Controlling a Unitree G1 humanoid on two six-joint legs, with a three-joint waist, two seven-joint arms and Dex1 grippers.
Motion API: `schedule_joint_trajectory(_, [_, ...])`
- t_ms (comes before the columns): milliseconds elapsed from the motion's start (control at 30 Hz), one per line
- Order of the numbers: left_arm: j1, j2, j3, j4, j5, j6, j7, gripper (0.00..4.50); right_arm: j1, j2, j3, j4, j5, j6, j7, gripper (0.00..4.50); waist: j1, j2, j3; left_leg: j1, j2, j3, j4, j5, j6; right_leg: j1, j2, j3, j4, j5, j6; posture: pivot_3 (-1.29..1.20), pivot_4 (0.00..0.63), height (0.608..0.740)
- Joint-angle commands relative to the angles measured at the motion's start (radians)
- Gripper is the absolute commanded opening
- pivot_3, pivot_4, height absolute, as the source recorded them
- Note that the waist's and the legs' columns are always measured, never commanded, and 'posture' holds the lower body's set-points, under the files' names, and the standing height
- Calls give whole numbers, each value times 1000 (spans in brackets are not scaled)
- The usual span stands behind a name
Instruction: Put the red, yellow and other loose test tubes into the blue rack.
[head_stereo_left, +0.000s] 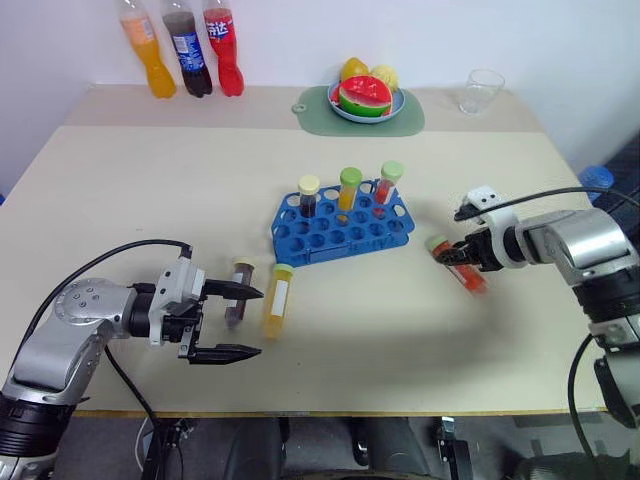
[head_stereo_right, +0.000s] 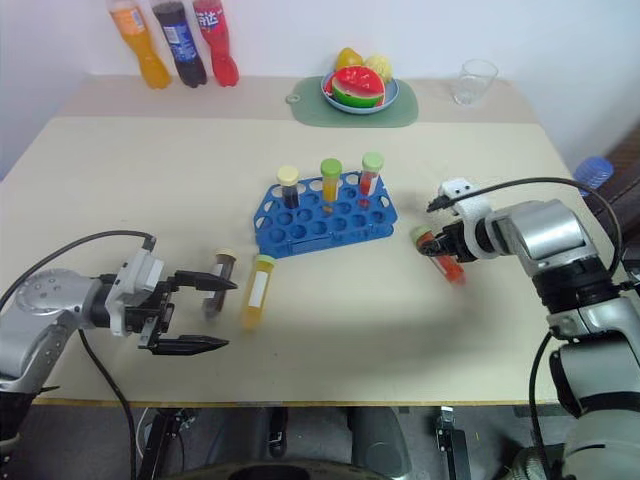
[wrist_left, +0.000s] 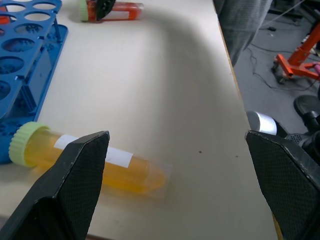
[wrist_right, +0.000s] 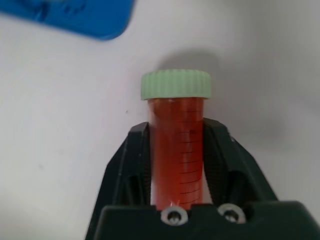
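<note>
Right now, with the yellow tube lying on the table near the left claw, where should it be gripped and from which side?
Probably across the middle of the yellow tube, over its white label. It lies flat, pale cap toward the blue rack, so come from above with the fingers astride its round sides. The open left claw is nearest; the dark brown tube beside it leaves little room.

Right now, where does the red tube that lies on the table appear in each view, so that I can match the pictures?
Left eye: red tube right of the blue rack, in the right gripper.
Right eye: right of the rack, in that gripper.
Left wrist: at the top edge, past the rack's corner.
Right wrist: centre, clamped, green cap up.
Shared landmark: the rack.
</note>
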Motion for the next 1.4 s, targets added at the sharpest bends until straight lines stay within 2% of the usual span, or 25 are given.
schedule_joint_trajectory(33, [-13, 0, 13, -18, -11, -2, 10, 4500, 120, -36, -23, -94, -72, -158, -13, 1527, 3, -2, -1, 0, 0, 0, 0, 0, 0, 0, 0, 0, 0, 0, 0, 0, 150, 740])
schedule_joint_trajectory(67, [-14, -1, 11, -17, -10, -3, 12, 4500, 145, -39, -49, -117, -76, -188, -17, 1527, 4, -2, -1, 0, 0, 0, 0, 0, 0, 1, 0, 0, 0, 0, 0, 0, 150, 740])
schedule_joint_trajectory(167, [-22, -12, 4, -12, -11, -6, 22, 4500, 261, 9, -253, -258, 18, -294, -15, 1527, 5, -2, -1, 0, -1, 0, 0, 0, 0, 1, 0, 0, 0, 0, 1, 0, 150, 740])
schedule_joint_trajectory(233, [-27, -23, 2, -5, -10, -11, 30, 4500, 327, 95, -396, -358, 66, -338, -92, 1527, 3, -1, -1, -1, 0, 0, 0, 0, 0, 0, 0, 0, 0, 1, 1, 0, 150, 740])
schedule_joint_trajectory(400, [-48, -56, -19, 21, 8, -29, 47, 4500, 378, 338, -544, -492, 39, -508, -345, 1527, -1, 2, 0, 1, 1, 0, 0, 0, 0, 0, 2, 0, 2, 1, 2, 0, 150, 740])
schedule_joint_trajectory(533, [-76, -80, -34, 38, 14, -22, 56, 4500, 389, 450, -500, -531, -44, -659, -437, 1527, 2, 2, 0, 0, 0, 0, 0, 0, -1, 0, 2, 0, 2, 1, 2, 0, 150, 740])
schedule_joint_trajectory(833, [-116, -100, -46, 59, 15, -21, 69, 4500, 376, 630, -396, -349, -174, -1007, -514, 1527, -2, 2, 0, 0, 0, -1, 0, 0, -1, 0, 2, 0, 3, 1, 2, 0, 150, 740])
schedule_joint_trajectory(1167, [-97, -88, -14, 35, -6, -1, 96, 4500, 350, 750, -376, -126, -223, -1266, -577, 1527, -3, 3, 0, 0, 0, -1, 0, 1, -1, 0, 2, 0, 3, 1, 2, 0, 150, 740])
schedule_joint_trajectory(1400, [-88, -79, -3, 20, -16, 13, 110, 4500, 333, 801, -371, 0, -224, -1365, -599, 1527, -5, 3, 0, 1, 0, -1, 0, 1, -1, 0, 2, 0, 5, 1, 2, 0, 150, 740])
